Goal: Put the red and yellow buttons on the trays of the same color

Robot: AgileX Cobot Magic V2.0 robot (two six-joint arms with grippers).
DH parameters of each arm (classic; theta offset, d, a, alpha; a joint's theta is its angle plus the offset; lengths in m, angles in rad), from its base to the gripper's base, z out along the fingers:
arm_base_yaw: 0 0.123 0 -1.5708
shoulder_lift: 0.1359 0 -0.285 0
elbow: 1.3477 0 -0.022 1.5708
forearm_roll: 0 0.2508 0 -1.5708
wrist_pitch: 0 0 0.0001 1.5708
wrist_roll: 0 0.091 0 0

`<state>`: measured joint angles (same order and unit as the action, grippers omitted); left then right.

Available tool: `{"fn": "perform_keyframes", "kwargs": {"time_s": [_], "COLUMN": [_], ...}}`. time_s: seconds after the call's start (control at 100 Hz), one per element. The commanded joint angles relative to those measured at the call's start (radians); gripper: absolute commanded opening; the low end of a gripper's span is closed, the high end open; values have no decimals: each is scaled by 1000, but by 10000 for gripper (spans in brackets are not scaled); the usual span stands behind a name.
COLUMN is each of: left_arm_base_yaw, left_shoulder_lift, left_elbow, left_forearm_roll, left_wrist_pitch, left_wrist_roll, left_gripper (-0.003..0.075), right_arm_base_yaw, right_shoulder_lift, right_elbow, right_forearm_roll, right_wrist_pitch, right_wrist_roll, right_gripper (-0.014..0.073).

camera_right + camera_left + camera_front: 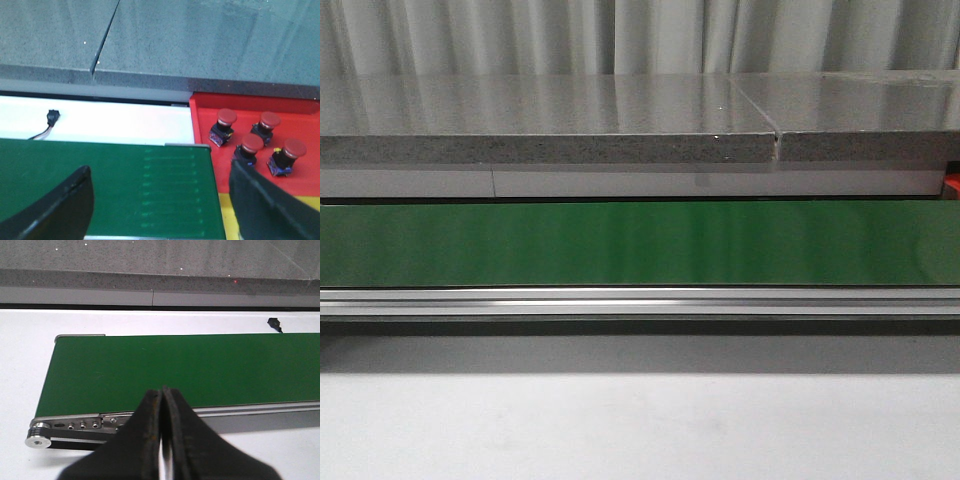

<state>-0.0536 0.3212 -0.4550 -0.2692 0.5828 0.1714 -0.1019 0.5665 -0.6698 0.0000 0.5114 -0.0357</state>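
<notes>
Several red buttons with black bases stand in the red tray, just past the end of the green belt. A strip of the yellow tray shows beside the belt end, next to the red tray. No yellow buttons are in view. My right gripper hangs open over the belt end with nothing between its fingers. My left gripper is shut and empty above the near rail at the belt's other end. Neither gripper appears in the front view.
A grey stone counter runs behind the belt, with a sliver of red at its far right. A small black connector on a wire lies on the white table behind the belt. The belt carries nothing.
</notes>
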Motion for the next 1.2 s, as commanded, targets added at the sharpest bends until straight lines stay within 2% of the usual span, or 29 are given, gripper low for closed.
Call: {"fn": "perform_keyframes", "kwargs": {"time_s": [0.0, 0.19, 0.28, 0.4, 0.59, 0.66, 1.19], "left_arm_base_yaw": [-9, -9, -9, -9, -9, -9, -9], "left_shoulder_lift": [8, 8, 8, 8, 8, 8, 8], "left_elbow": [-27, -27, -27, -27, -27, -27, -27], "left_forearm_roll": [-20, -20, -20, -20, -20, -20, -20], "left_wrist_pitch": [-74, -74, -74, -74, -74, -74, -74], "left_wrist_roll": [-1, -1, -1, -1, -1, -1, -1], "left_gripper": [-19, -19, -19, -19, -19, -19, -19], "right_arm_base_yaw": [2, 2, 2, 2, 2, 2, 2], "right_shoulder_lift": [-57, -204, -267, -319, -329, -329, -329], "right_elbow": [23, 126, 148, 157, 157, 157, 157], "right_forearm_roll": [-16, -16, -16, -16, -16, -16, -16], "right_wrist_pitch": [-51, -40, -28, -16, 6, 8, 22], "right_wrist_roll": [-11, -11, -11, -11, -11, -11, -11], "right_gripper": [562, 559, 517, 370, 26, -75, -68]}}
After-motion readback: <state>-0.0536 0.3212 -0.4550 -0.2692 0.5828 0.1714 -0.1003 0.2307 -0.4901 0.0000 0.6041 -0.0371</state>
